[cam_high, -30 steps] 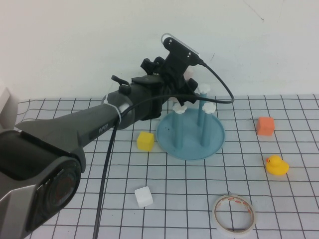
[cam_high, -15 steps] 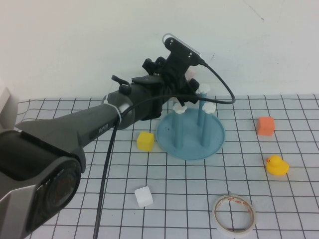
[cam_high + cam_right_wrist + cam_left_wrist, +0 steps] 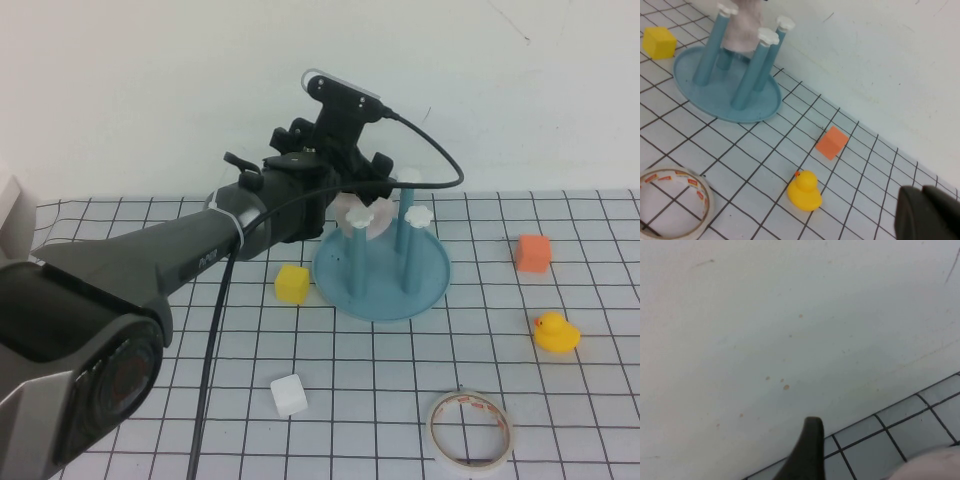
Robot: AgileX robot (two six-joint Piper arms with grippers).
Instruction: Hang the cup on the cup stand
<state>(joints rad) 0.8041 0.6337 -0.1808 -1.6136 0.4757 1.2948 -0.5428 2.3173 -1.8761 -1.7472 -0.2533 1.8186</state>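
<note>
The cup stand (image 3: 385,285) stands at the back middle of the gridded table, with blue posts and white flower caps. The pale pink cup (image 3: 351,213) sits upside down over a back post, partly hidden by a cap. My left gripper (image 3: 363,178) is just above the cup, open, not holding it. In the left wrist view one dark finger (image 3: 809,445) shows, with the cup's edge (image 3: 935,467) in a corner. In the right wrist view the cup (image 3: 742,25) sits among the stand's (image 3: 715,92) posts. My right gripper (image 3: 929,215) is shut, out of the high view.
A yellow cube (image 3: 291,283) lies left of the stand, a white cube (image 3: 288,395) nearer the front. A tape roll (image 3: 470,430), a yellow duck (image 3: 555,332) and an orange cube (image 3: 533,252) lie to the right. The wall is close behind the stand.
My left gripper has moved slightly to the left, off the cup. The cup, hidden in the gripper before, now shows lower, over the post.
</note>
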